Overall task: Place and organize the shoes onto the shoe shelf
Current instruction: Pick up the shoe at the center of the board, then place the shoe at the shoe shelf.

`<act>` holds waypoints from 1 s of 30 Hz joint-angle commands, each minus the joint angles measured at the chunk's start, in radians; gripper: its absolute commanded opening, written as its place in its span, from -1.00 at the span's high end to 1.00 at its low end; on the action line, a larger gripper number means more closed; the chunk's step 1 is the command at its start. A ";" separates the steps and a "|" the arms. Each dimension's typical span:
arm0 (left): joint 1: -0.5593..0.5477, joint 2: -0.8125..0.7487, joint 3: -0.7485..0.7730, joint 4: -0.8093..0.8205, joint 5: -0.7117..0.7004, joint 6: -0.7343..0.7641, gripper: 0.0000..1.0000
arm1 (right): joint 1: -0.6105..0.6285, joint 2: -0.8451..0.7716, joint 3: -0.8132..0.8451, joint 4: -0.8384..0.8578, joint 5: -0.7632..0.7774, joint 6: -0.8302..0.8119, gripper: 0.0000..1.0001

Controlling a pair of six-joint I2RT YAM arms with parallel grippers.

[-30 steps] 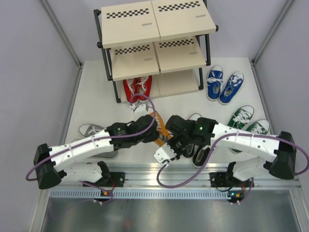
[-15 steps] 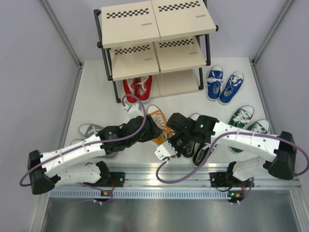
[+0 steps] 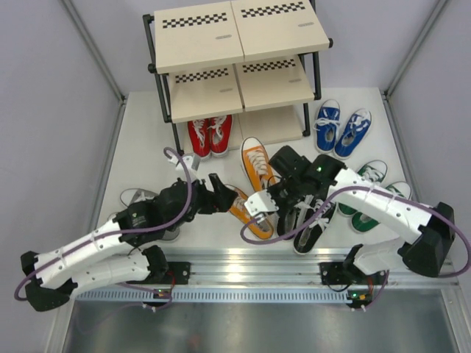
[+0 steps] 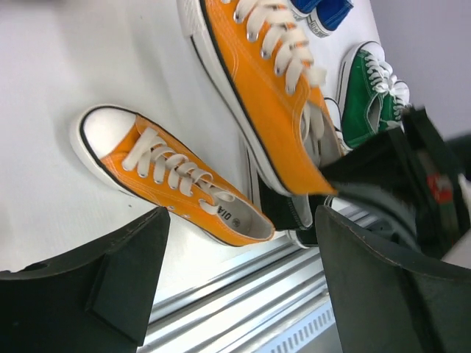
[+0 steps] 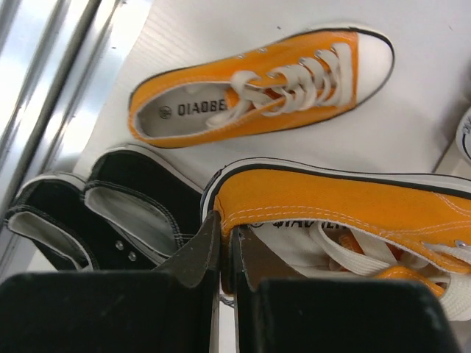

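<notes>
My right gripper [image 5: 228, 235] is shut on the heel rim of an orange shoe [image 5: 353, 206]. In the top view that shoe [image 3: 257, 160] points its toe at the shoe shelf [image 3: 206, 92], with the right gripper [image 3: 274, 182] behind its heel. The second orange shoe [image 4: 176, 180] lies flat on the table, just ahead of my open left gripper [image 4: 239, 246], which holds nothing. From above, this shoe [image 3: 241, 204] lies beside the left gripper [image 3: 221, 193]. A red pair [image 3: 210, 136] stands on the shelf's bottom tier.
Black shoes [image 3: 307, 224] lie under the right arm, also seen as black shoes [image 5: 125, 198]. A green pair [image 3: 377, 184] and a blue pair [image 3: 342, 129] lie at the right. Grey shoes [image 3: 140, 200] are partly hidden by the left arm. A metal rail [image 3: 243, 261] runs along the near edge.
The left gripper opened and drew back to the left, leaving one orange shoe on the table. The right gripper closed on the other orange shoe's heel and carried it toward the shelf.
</notes>
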 commanded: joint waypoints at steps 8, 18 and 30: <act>0.002 -0.309 -0.092 0.018 0.002 0.407 -0.72 | -0.182 0.226 0.228 0.045 -0.037 -0.175 1.00; 0.003 -0.467 -0.180 0.013 0.016 0.459 -0.73 | -0.289 0.535 0.483 0.096 -0.027 -0.229 1.00; 0.003 -0.542 -0.197 0.013 0.024 0.454 -0.75 | -0.337 0.741 0.645 0.261 0.079 -0.258 1.00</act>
